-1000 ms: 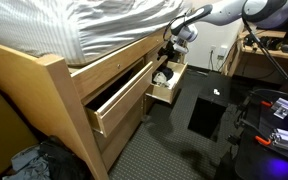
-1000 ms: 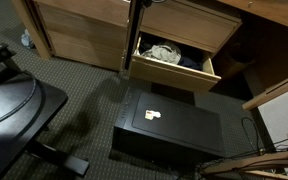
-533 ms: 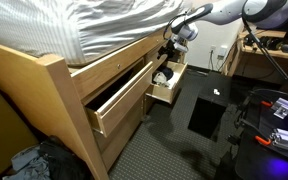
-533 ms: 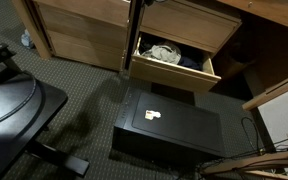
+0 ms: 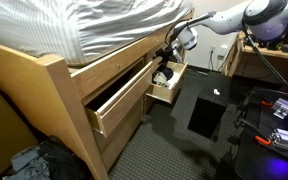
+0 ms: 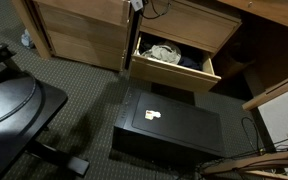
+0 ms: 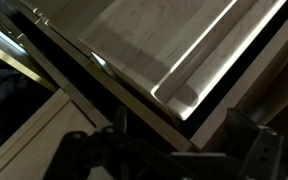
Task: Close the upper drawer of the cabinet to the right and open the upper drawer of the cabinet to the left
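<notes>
1. Under the bed (image 5: 84, 25), two drawers pulled out in an exterior view: near drawer (image 5: 119, 108) at left, far drawer (image 5: 162, 97) at right.
2. In the far drawer, a heap of clothes (image 5: 162, 75), light on top and darker beside. Visible in both exterior views, with the drawer open toward the carpet.
3. Arm (image 5: 219, 18) reaching in from the far right, over the black box (image 5: 209, 112) on the floor.
4. Tool (image 5: 172, 48) held just above the far drawer, close against the wood of the right cabinet. Not possible to tell from this view whether touching the wood.
5. In the wrist view, tool (image 7: 169, 160) at the bottom edge, dark, with fingers (image 7: 84, 150) spread well apart and nothing between them: released.
6. Ahead of the tool in that view, a wooden front (image 7: 174, 50) with a long groove along its lower edge, lying tilted across the frame. Cannot tell which drawer it belongs to.
7. Left cabinet (image 6: 79, 30) seen from above in an exterior view, just beside the open far drawer. Cannot tell there whether its top drawer is out.
8. Black box just in front of the far drawer, apart from it.
</notes>
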